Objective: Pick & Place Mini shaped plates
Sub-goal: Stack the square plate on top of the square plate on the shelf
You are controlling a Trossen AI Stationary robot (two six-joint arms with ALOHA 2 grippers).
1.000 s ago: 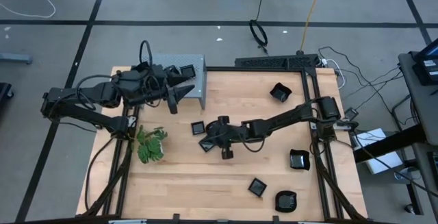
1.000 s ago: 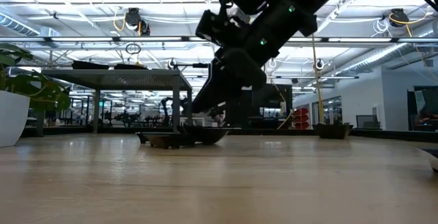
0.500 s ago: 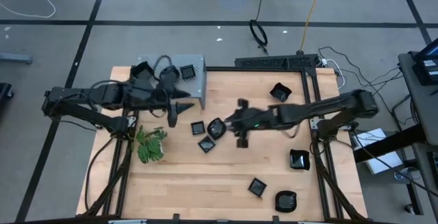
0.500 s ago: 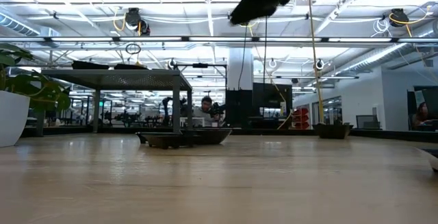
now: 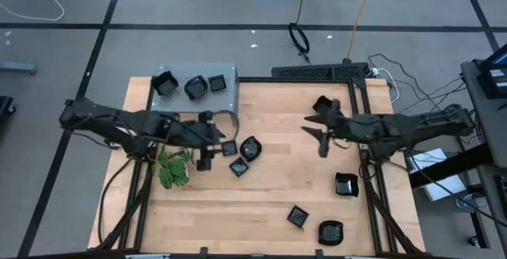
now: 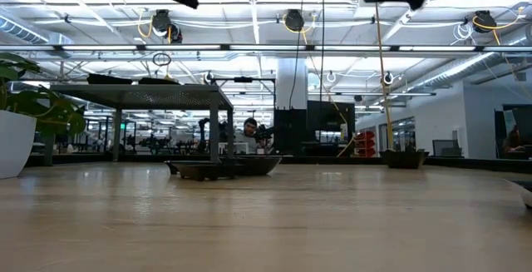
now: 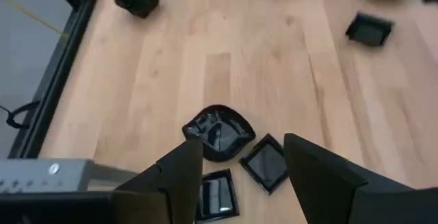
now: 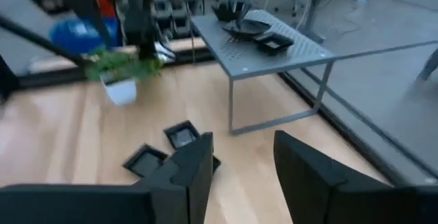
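1. The worktop (image 5: 261, 203) was a light wooden surface that carried the loose plates and a plant.
2. The grey perforated shelf (image 5: 230, 75) stood at the worktop's far left corner, behind the left fingers. Three black plates lay on it: one at the left end (image 5: 164, 83), a round one in the middle (image 5: 195, 89) and a square one to the right (image 5: 216, 83).
3. The left gripper (image 5: 207, 142) hung above the worktop with its fingers (image 7: 183, 172) parted and nothing between them.
4. The right gripper (image 5: 321, 132) hung above the right half of the worktop, well apart from the left one. Its fingers (image 8: 195, 166) were parted and held nothing.
5. The green plant (image 5: 174, 166) stood just beside the left fingers, toward the near edge.
6. A cluster of three plates lay just ahead of and below the left fingers: a leaf-like plate (image 7: 219, 132), a square plate (image 7: 265, 163) touching or almost touching it, and a second square plate (image 7: 216, 196) partly under the left finger.
7. One plate (image 5: 324, 104) lay just behind the right fingers, near the far edge.
8. Three further plates lay toward the near right corner, well apart from both sets of fingers: one by the right edge (image 5: 346, 184), one small square (image 5: 298, 216) and one nearest the corner (image 5: 331, 232).
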